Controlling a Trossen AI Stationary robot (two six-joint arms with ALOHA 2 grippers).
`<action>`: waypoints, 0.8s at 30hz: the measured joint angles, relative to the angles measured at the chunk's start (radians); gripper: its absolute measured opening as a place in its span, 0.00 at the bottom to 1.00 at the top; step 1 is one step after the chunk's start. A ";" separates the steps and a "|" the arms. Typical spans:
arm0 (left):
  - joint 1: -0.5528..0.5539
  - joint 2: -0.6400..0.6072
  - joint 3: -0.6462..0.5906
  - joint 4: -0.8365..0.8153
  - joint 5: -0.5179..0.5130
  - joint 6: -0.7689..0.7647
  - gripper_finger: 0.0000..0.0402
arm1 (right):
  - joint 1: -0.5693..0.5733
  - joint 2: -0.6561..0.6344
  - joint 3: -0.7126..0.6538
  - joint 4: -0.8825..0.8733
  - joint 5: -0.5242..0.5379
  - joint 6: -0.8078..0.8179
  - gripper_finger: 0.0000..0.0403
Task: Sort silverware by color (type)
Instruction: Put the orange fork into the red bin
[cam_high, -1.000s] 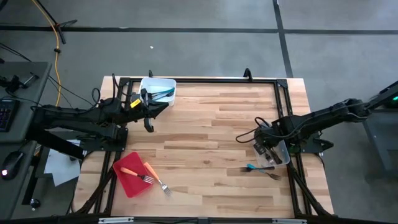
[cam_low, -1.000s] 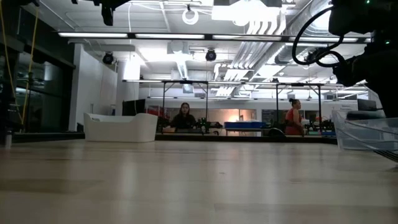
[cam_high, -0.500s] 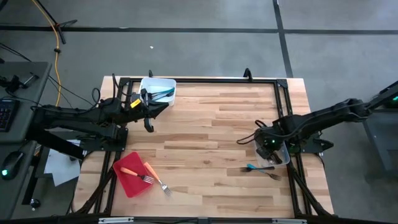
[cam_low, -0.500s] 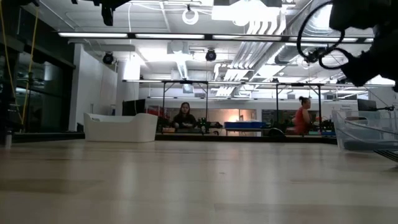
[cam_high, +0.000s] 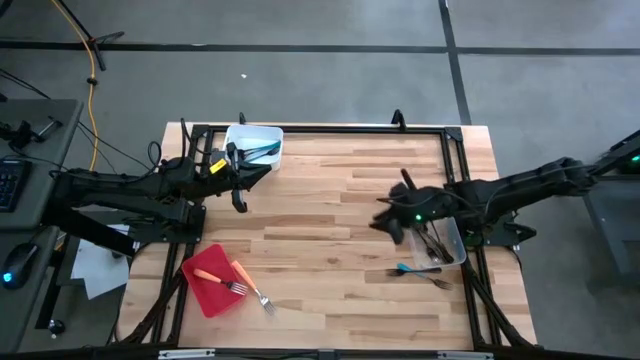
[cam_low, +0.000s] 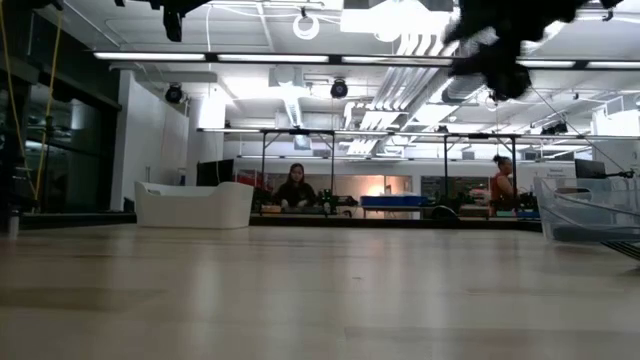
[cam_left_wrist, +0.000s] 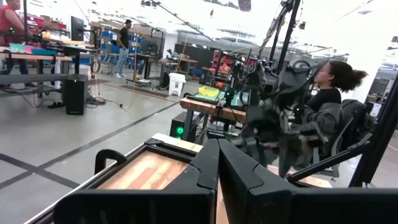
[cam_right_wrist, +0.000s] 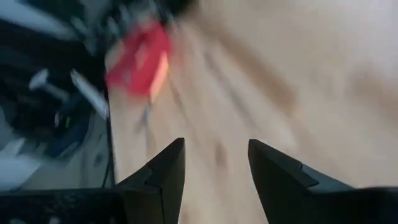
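Observation:
The silverware is spread about. Teal and dark pieces stand in the white tub (cam_high: 255, 143) at the far left. Dark pieces lie in the clear tub (cam_high: 441, 243) at the right. A teal fork (cam_high: 405, 268) and a dark piece (cam_high: 437, 282) lie on the table beside that tub. Orange pieces lie on the red tray (cam_high: 207, 281), with a metal fork (cam_high: 264, 299) at its edge. My right gripper (cam_right_wrist: 214, 168) hangs open and empty above the table, left of the clear tub (cam_high: 388, 222). My left gripper (cam_left_wrist: 217, 163) waits shut beside the white tub (cam_high: 262, 173).
Black frame rails (cam_high: 330, 128) run along the table's edges. Bare wood (cam_high: 330, 230) lies between the white tub, the red tray and the clear tub. In the low view the clear tub (cam_low: 585, 215) stands at the right and people sit in the room beyond the table.
My right gripper has risen from over the clear tub and swung toward the table's middle, tipping from pointing steeply down to a shallower slant. The silverware in the tub and on the table has stayed in place.

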 joint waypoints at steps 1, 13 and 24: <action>0.000 0.000 0.000 0.000 0.000 0.000 0.00 | -0.005 0.013 0.000 0.074 0.044 -0.058 0.40; 0.000 0.000 0.000 0.009 0.000 -0.001 0.00 | -0.148 0.053 0.149 0.286 0.107 -0.525 0.40; 0.000 0.000 0.000 0.008 0.001 -0.006 0.00 | -0.178 0.053 0.255 0.184 0.060 -0.704 0.39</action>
